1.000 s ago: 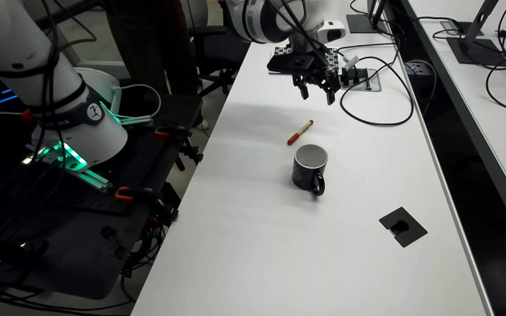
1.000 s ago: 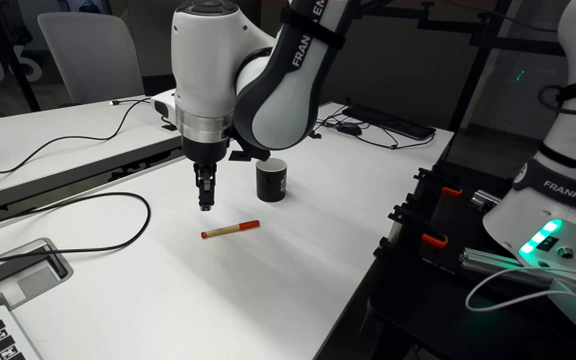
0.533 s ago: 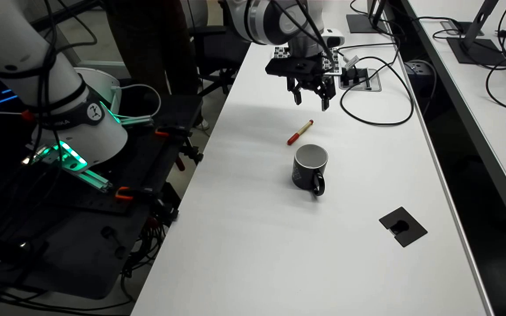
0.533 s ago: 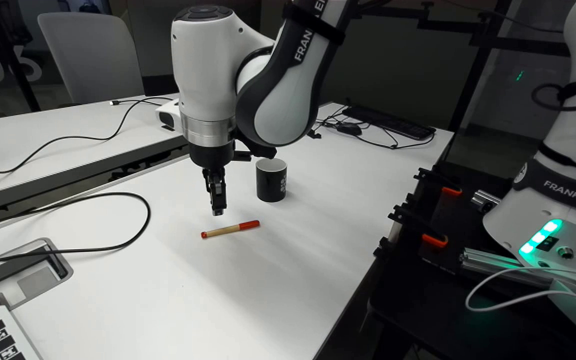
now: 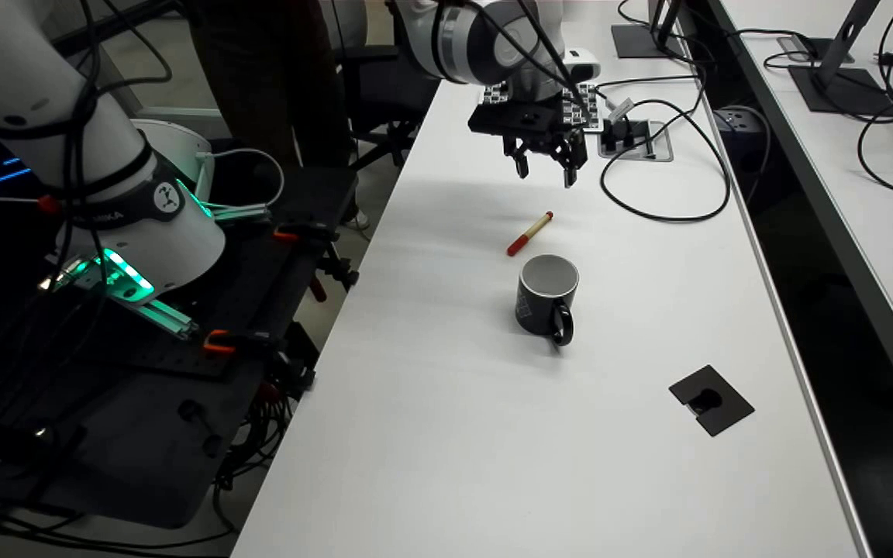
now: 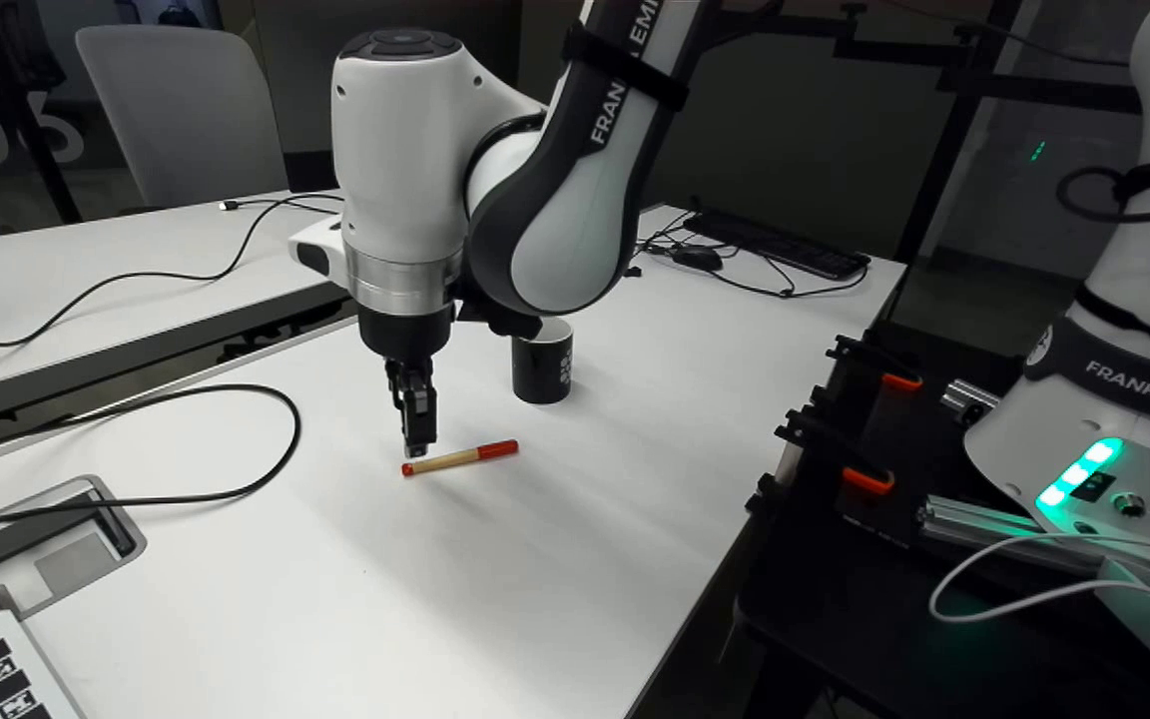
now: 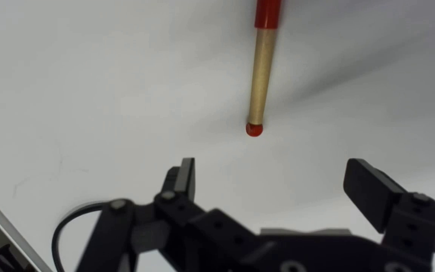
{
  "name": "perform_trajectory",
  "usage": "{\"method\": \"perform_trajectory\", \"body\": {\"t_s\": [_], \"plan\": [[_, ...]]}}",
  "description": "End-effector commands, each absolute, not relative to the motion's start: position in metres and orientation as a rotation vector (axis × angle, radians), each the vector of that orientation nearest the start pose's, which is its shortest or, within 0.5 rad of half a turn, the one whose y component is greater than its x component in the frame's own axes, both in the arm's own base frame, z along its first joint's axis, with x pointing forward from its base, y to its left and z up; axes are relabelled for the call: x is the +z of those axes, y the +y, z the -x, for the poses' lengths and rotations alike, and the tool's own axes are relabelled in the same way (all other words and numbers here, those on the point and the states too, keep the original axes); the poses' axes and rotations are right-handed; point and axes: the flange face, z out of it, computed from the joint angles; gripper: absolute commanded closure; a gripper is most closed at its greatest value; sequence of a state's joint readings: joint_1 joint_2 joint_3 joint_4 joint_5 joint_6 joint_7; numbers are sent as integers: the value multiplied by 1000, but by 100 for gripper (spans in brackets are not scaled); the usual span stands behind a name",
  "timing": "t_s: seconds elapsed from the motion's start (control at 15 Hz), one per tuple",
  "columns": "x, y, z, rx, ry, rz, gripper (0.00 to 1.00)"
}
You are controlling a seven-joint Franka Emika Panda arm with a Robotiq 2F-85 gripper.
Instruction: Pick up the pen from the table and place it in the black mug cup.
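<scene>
My tool (image 7: 272, 172) hangs above the counter (image 5: 446, 434), its jaws spread wide with white counter showing between the tips. The pen (image 7: 261, 75) lies flat on the counter; in the wrist view its round red end comes nearest the tool, ahead of the tips, while the longer red end runs out at the top edge. In an exterior view the mug (image 5: 536, 308) stands upright near that longer red end, apart from it, with its handle (image 5: 566, 333) on the side away from the pen. A cable (image 7: 55, 241) loops across the counter, and a flat black square (image 5: 728, 411) lies well apart from the mug.
</scene>
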State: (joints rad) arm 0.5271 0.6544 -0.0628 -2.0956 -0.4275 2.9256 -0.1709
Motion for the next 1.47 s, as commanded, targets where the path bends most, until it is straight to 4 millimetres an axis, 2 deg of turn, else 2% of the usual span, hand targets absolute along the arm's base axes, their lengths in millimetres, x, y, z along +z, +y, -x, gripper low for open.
{"method": "perform_trajectory", "body": {"t_s": [0.0,0.4,0.8,1.33,1.4], "plan": [[105,288,-513,-405,-1604,2778,0],[83,283,-507,-443,-1545,2765,0],[75,289,-508,-412,-1549,2792,0],[64,281,-510,-268,-1542,2904,0],[67,304,-505,-248,-1559,2895,0]]}}
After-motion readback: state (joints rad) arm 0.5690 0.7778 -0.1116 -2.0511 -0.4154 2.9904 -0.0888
